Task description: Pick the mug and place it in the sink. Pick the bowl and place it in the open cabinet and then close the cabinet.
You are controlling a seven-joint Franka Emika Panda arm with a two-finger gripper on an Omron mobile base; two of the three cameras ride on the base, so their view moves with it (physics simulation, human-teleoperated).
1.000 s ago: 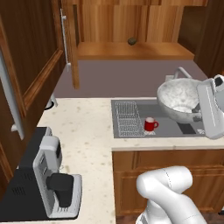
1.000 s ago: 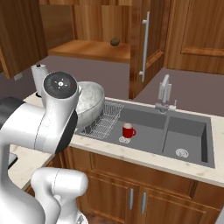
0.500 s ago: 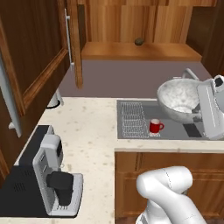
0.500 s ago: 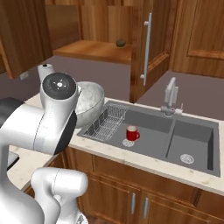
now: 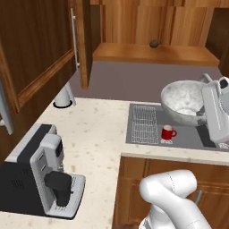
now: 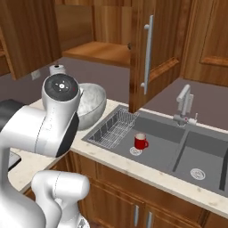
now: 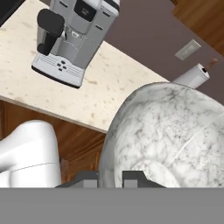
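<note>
Above the sink [image 6: 178, 156], your end effector [image 7: 109, 178] is closed on the rim of the bowl [image 5: 183, 102] and holds it in the air. Below it you see the mug [image 5: 168, 133] standing in the left basin, beside the wire rack [image 5: 145, 124]. The cabinet [image 5: 152, 51] is open.

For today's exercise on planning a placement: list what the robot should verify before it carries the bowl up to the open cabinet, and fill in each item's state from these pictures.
1. Gripper shut on the bowl: ok, bowl rim sits between the fingertips.
2. Bowl lifted off the counter: ok.
3. Mug already in the sink: ok, upright by the wire rack.
4. Cabinet door open: ok.
5. Shelf room for the bowl: cannot tell; a small dark object sits at the back.
</note>
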